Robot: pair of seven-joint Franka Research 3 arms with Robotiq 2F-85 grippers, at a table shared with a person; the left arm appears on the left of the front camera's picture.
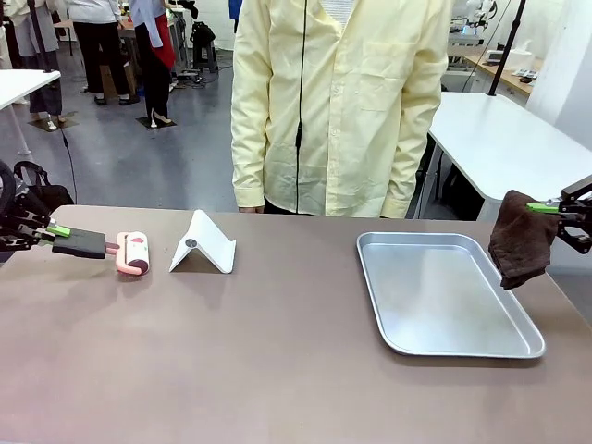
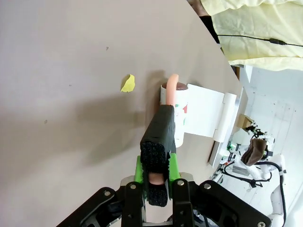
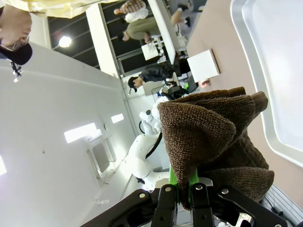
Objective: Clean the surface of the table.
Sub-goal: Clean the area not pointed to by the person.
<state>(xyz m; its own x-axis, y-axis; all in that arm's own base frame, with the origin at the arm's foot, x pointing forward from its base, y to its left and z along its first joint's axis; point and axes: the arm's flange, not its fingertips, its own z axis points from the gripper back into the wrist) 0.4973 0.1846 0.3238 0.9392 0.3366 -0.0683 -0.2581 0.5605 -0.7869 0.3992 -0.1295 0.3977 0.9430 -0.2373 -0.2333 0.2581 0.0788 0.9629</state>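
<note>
Pinching the black foam handle of a pink-and-white lint roller (image 1: 132, 252), my left gripper (image 1: 55, 230) holds its drum down at the matte taupe-brown table (image 1: 277, 370), beside a white folded stand (image 1: 203, 245). My right gripper (image 1: 548, 209) is clamped on a nubby dark-brown cloth (image 1: 521, 242) that hangs just past the shallow, round-cornered silver metal tray (image 1: 444, 296), whose bare floor shines. A yellow paper scrap (image 2: 127, 83) lies on the smooth tabletop near the roller, and a grey workshop floor stretches beyond.

taupe-brown counter (image 1: 277, 379); silver tray (image 1: 462, 353); dark brown cloth (image 1: 521, 242); pink roller (image 1: 132, 252), black handle (image 1: 79, 243); white stand (image 1: 208, 246); yellow scrap (image 2: 127, 83); pale yellow shirt (image 1: 342, 102); black left end effector (image 1: 57, 231) and right end effector (image 1: 546, 209), green pads (image 2: 138, 170).
</note>
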